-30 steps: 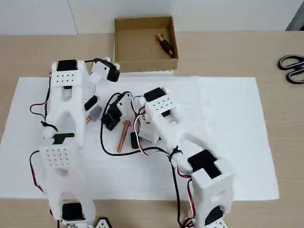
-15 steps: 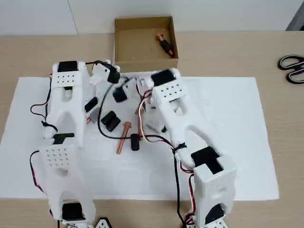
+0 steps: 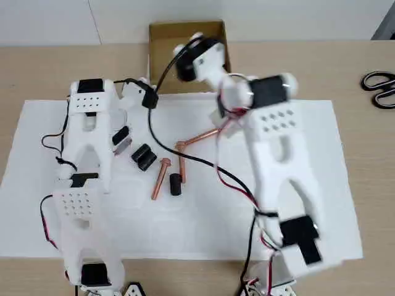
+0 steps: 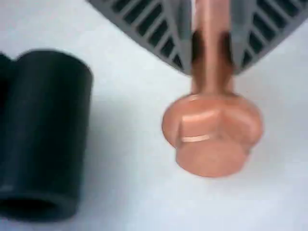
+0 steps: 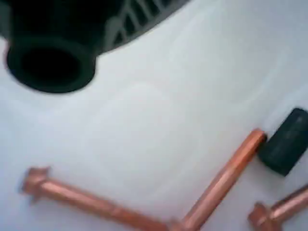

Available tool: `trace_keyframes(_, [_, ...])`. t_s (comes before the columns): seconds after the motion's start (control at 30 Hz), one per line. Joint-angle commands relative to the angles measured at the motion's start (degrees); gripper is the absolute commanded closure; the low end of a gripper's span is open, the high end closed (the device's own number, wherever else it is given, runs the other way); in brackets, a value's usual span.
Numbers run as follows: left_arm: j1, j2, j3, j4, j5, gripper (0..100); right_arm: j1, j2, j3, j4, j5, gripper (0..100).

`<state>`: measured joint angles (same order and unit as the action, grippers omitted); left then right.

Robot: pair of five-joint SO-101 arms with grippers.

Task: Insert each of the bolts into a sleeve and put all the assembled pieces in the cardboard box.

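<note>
Left pincer (image 4: 211, 43) clamps a bolt (image 4: 211, 130) by its shank; right pincer (image 5: 62, 24) holds a sleeve (image 5: 50, 65). Recommended: align shank and bore coaxially before pushing slowly. Cardboard box (image 3: 162, 52): high view, top centre.

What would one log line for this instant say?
left gripper: shut on bolt | right gripper: shut on sleeve | loose bolts: on sheet

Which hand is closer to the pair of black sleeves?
Left. The left hand, gripping a bolt, is beside the sleeve pair; the right hand, holding another sleeve, hangs over loose bolts farther off.
</note>
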<state>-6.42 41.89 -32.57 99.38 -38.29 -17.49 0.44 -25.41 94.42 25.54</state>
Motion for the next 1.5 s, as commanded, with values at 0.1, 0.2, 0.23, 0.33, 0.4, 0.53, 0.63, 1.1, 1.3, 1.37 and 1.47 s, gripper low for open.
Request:
trace_keyframes(0.1, [4.0, -1.2, -5.8, 1.1, 3.2, 99, 2.6, -12.3, -2.5, 1.2, -3.8, 99.4])
trace_keyframes(0.2, [4.6, -2.7, -6.2, 1.1, 4.5, 99, 2.6, -14.8, -2.5, 1.2, -6.4, 99.3])
trace_keyframes(0.23, [4.6, -4.3, -6.2, 1.1, 5.1, 99, 2.6, -15.5, -2.5, 1.3, -7.5, 99.3])
trace_keyframes(0.33, [4.4, -10.9, -5.7, 1.1, 5.4, 99, 2.4, -16.8, -2.5, 1.9, -9.0, 99.3])
trace_keyframes(0.4, [4.3, -16.4, -4.4, 1.1, 5.5, 99, 2.0, -17.5, -1.2, 1.9, -9.1, 99.3])
trace_keyframes(0.53, [4.3, -29.3, 3.4, 1.1, 5.5, 99, -2.3, -19.1, 7.9, 1.8, -9.5, 99.3])
trace_keyframes(0.63, [4.2, -39.9, 10.1, 1.1, 7.6, 99, -6.5, -24.7, 12.7, 1.4, -14.2, 99.3])
trace_keyframes(1.1, [4.7, -75.0, 24.8, -9.0, 31.1, 99, -7.9, -62.6, 59.5, -32.1, -28.5, 99.4])
trace_keyframes(1.3, [6.8, -77.9, 35.3, -18.2, 42.6, 99, -2.6, -73.5, 85.5, -55.1, -28.0, 99.4])
trace_keyframes(1.37, [9.8, -78.0, 36.4, -20.0, 45.5, 99, -1.7, -74.5, 90.3, -59.8, -28.0, 99.4])
trace_keyframes(1.47, [15.3, -78.1, 36.3, -23.5, 50.7, 99, -1.6, -74.6, 94.8, -64.4, -28.0, 99.4])
